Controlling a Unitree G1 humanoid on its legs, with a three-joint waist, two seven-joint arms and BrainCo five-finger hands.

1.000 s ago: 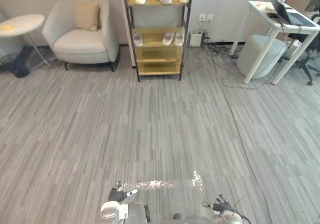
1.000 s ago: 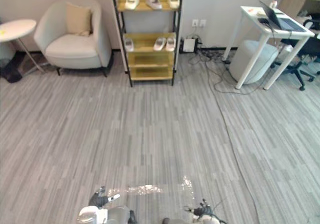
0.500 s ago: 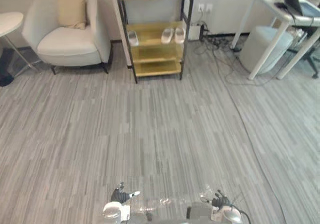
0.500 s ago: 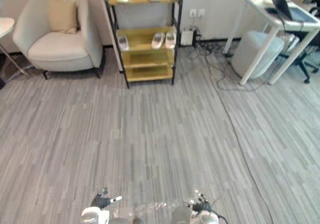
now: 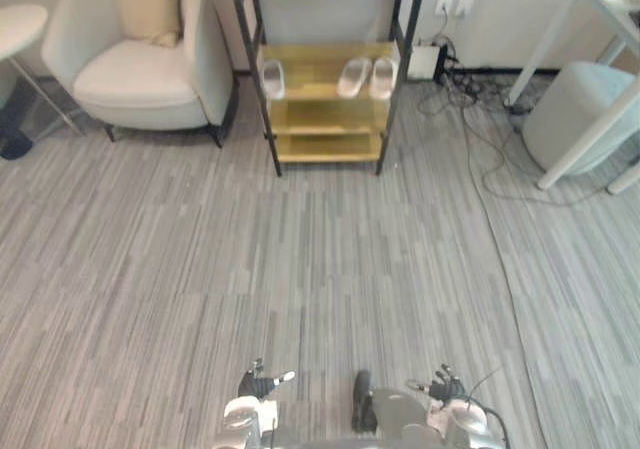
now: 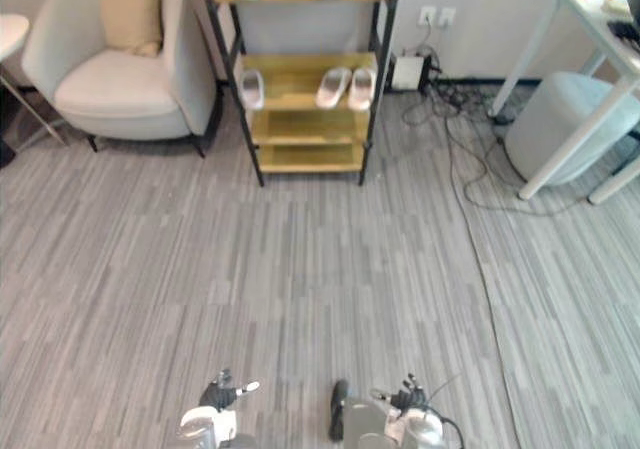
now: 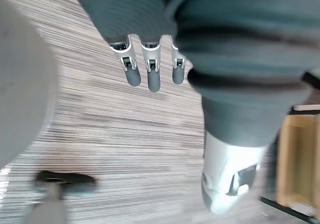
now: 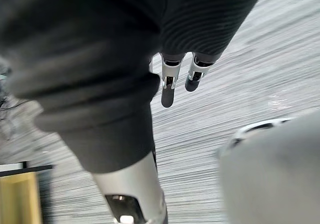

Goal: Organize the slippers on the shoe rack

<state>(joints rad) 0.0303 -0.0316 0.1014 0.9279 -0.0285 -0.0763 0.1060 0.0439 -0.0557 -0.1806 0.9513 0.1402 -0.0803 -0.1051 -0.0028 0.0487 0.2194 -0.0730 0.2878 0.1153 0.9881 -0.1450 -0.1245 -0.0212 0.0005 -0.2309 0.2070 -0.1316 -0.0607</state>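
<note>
**Pale slippers far ahead on the rack, both robot hands empty**

Six pale, rounded slippers are seen on a tall shoe rack of black metal posts and yellow wooden shelves. Three are set on the top shelf and three on the shelf below, where a lone slipper lies at the left and two lie side by side at the right. The lower shelves are bare. Each slipper's long axis is laid roughly front to back, away from the robot. Their material cannot be judged at this range; soft foam or cloth seems likely.

The rack is set against the far wall, well apart from both hands across a grey, streaked plank-patterned floor. The left robot hand is held low, its fingers straight and slack, with nothing in it. The right robot hand is likewise spread loosely and empty. The rack lies straight ahead. The lone slipper is more nearly in line with the left hand, the pair with the right. An approach on foot is judged necessary before any reach. A cream upholstered armchair stands just beside the rack, on its left.
</note>
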